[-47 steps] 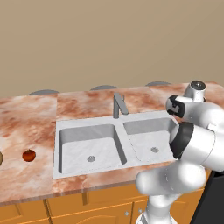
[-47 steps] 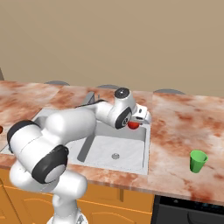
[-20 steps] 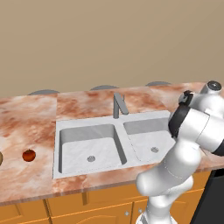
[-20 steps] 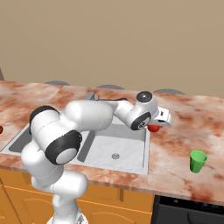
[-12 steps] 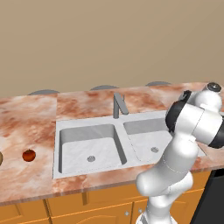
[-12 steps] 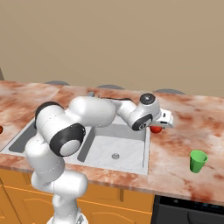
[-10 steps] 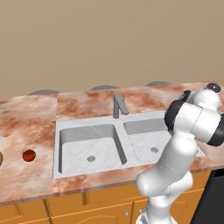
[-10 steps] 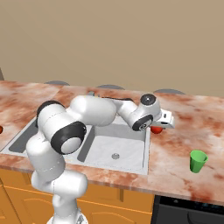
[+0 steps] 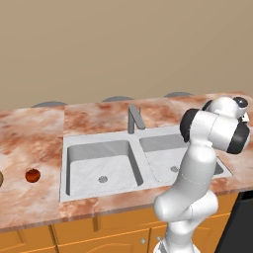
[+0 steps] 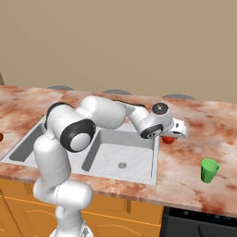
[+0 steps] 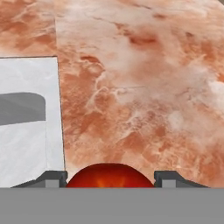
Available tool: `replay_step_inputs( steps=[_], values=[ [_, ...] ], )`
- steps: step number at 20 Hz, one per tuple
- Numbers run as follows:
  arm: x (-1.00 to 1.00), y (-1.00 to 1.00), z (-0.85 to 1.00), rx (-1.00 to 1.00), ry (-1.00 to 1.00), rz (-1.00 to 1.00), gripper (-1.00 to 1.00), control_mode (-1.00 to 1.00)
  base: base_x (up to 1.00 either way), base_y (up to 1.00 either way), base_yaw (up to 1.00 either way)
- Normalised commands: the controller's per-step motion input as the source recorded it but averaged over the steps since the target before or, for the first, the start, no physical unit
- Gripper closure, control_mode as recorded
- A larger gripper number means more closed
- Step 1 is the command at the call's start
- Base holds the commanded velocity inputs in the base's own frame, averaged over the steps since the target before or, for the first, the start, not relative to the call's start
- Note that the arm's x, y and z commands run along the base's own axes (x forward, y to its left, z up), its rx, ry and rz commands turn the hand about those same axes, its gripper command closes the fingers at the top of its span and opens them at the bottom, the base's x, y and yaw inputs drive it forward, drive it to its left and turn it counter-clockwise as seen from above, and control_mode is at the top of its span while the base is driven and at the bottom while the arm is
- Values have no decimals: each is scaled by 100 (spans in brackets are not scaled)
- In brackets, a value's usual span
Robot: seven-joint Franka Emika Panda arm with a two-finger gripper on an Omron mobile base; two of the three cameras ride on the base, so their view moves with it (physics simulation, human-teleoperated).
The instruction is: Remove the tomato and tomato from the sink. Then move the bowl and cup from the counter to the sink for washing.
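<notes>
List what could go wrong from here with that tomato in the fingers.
1. The tomato, held in the gripper, sits just past the sink rim; released here, the round fruit may roll back into the basin.
2. It might roll along the counter toward the cup instead.
3. The other tomato lies near the counter's front edge.

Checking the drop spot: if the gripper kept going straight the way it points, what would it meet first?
Probably bare counter just beside the sink; the gripper carries the tomato ahead of it. Depth unclear.

- Reddish-brown and white marbled stone tabletop (image 10: 203, 139)
- Pale grey double-basin sink (image 10: 139, 171)
- Bright green tapered cup (image 10: 209, 170)
- Glossy red round tomato (image 11: 107, 176)
- Darker orange-red tomato (image 9: 32, 175)
</notes>
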Motion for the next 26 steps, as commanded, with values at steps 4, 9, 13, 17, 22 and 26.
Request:
replay_step_inputs(
  steps=[4,9,13,17,22,26],
  values=[
    [10,-14,-18,0,2,0,100,-100,0,0,0],
    [12,-12,-19,0,3,0,100,-100,0,0,0],
    [15,-6,-18,1,3,0,100,-100,0,0,0],
    [14,-6,-18,1,0,0,100,-100,0,0,0],
    [15,-5,-18,3,0,0,100,-100,0,0,0],
    [15,-3,-19,2,1,0,100,-100,0,0,0]
  ],
)
